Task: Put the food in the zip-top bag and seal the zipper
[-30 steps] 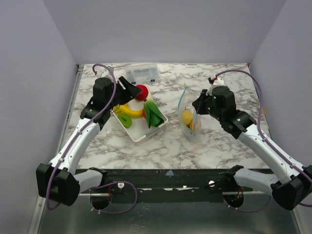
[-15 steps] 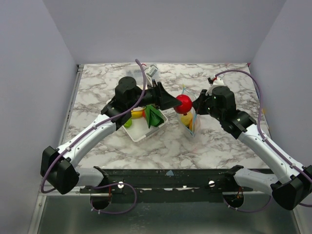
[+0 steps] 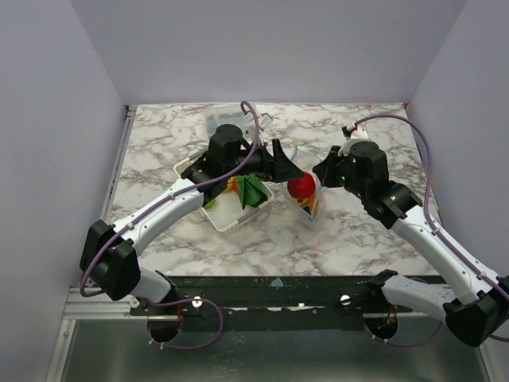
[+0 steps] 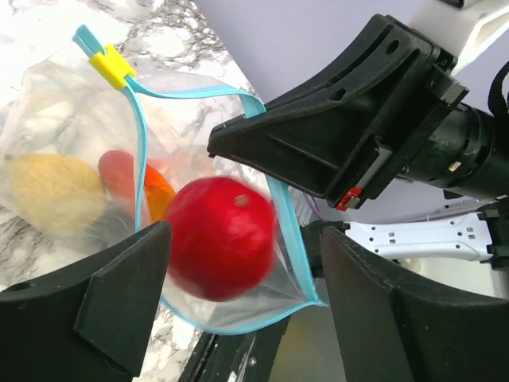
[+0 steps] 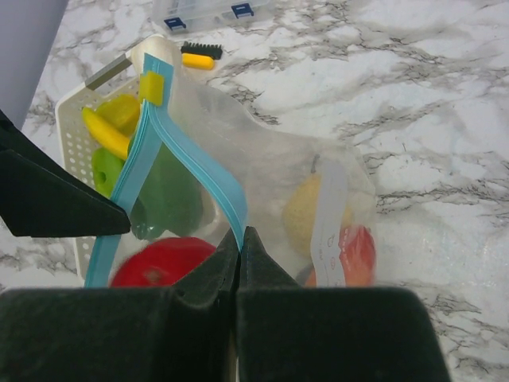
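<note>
Marble table (image 3: 358, 239), both arms reach in from the near edge and meet mid-table.

Your right gripper (image 5: 238, 247) has its jaws pressed fully together, pinching the blue zipper (image 5: 203, 171) at the mouth of the zip-top bag (image 3: 312, 203) and holding that edge up. The bag stands roughly mid-table, just right of the white tray (image 3: 231, 219), with its mouth gaping.

Your left gripper (image 4: 242, 239) is right at the bag mouth with its jaws spread wide, gripping nothing. The red fruit (image 4: 219, 239) sits between the two fingers, motion-blurred. It is inside the loop of the zipper. I cannot tell whether the near finger (image 4: 119, 294) touches it; there is a clear gap to the other one.

Already in the bag: a lemon (image 4: 56, 191) and an orange-red piece (image 4: 131, 179), low in the pouch. The yellow slider (image 4: 111, 66) is at one end of the zipper.

A banana (image 5: 107, 135) and a green piece (image 3: 253, 189) lie in the tray.

A clear box (image 5: 211, 9) with blue labels sits at the far edge of the table, apart from the tray and partly hidden behind your left arm in the top view.
</note>
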Robot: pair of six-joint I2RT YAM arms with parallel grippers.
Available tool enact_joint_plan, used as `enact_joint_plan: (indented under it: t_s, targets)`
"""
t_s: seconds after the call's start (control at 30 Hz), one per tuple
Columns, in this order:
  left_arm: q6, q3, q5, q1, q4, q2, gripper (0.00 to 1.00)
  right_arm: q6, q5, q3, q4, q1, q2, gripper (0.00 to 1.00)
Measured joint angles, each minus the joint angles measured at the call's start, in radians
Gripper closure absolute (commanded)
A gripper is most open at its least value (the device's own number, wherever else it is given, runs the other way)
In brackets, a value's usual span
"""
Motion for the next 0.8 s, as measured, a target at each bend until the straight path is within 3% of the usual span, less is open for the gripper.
enact_joint_plan:
  t_s: [0.37, 0.5, 0.57, 0.8]
  targets:
    - [0.066, 0.028, -0.066, 0.005, -0.079, -0.052, 0.20, 0.000, 0.000, 0.000, 0.000, 0.000, -0.003, 0.99]
    - [0.085, 0.028, -0.103, 0.029, -0.115, -0.098, 0.12, 0.000, 0.000, 0.000, 0.000, 0.000, -0.005, 0.99]
    - [0.093, 0.028, -0.146, 0.048, -0.134, -0.127, 0.01, 0.000, 0.000, 0.000, 0.000, 0.000, -0.005, 0.99]
    - [0.039, -0.095, -0.447, 0.138, -0.188, -0.294, 0.01, 0.000, 0.000, 0.000, 0.000, 0.000, -0.005, 0.99]
